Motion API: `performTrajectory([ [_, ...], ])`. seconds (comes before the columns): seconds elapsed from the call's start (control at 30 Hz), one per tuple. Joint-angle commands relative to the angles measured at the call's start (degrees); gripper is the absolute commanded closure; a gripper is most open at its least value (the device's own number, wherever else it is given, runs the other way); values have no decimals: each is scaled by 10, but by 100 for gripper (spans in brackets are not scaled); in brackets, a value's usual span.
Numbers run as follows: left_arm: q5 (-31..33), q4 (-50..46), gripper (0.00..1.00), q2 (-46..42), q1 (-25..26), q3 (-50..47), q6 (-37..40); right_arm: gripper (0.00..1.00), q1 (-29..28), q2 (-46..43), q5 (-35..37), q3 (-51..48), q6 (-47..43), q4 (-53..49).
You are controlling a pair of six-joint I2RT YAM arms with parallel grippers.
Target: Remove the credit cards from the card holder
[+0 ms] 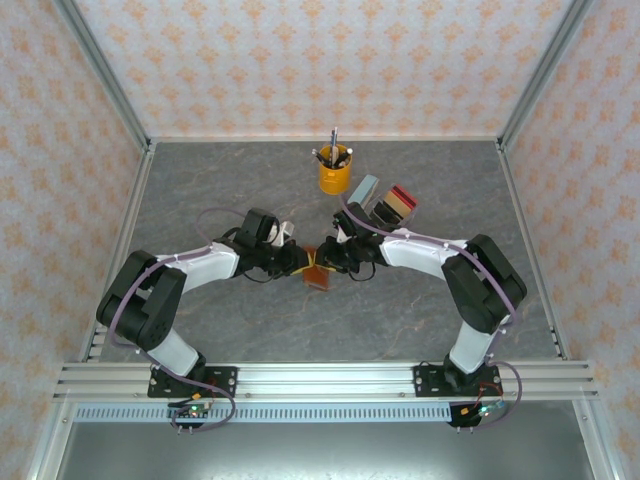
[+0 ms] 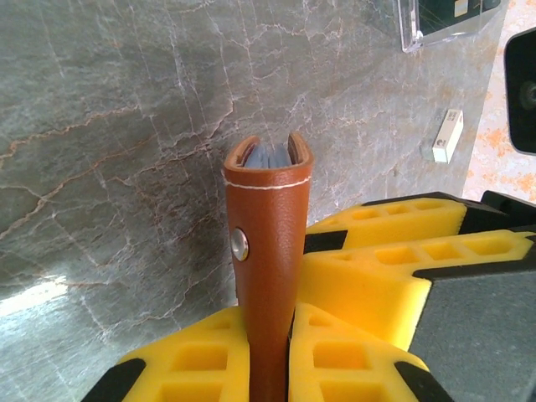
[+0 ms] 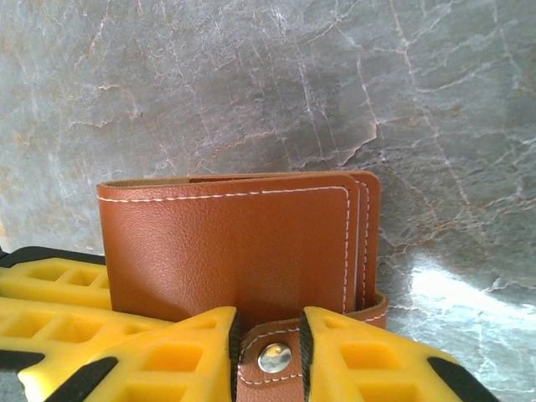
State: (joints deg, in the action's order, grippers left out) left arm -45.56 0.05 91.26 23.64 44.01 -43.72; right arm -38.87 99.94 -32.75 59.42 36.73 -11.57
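The two arms reach inward from their bases and meet in the middle of the grey marble table, on the near side of the yellow cup. There the card holder stands on edge, closed like a book, a little to the left of the cup and near it. The left gripper is clamped on the card holder from the side, with its yellow fingers pressed flat on both covers. At the open upper edge some pale grey-blue layers show between the leather. The right gripper stands narrow around the snap tab, one finger on each side; if it already pinches the tab, I cannot tell. The cup holds some pens. Just right of the cup lie a pale blue block and a dark red thing.
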Motion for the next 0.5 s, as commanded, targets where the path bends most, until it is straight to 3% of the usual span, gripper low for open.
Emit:
performTrajectory([
  [0.0,23,23,100,-9,-2,22,-8,77,-2,-2,64,4,-12,-69],
  [0.2,40,15,100,-12,-3,21,-9,85,-2,-10,115,5,-14,-105],
  [0.47,35,26,100,-4,-5,20,-19,93,-2,-18,119,14,-14,-115],
])
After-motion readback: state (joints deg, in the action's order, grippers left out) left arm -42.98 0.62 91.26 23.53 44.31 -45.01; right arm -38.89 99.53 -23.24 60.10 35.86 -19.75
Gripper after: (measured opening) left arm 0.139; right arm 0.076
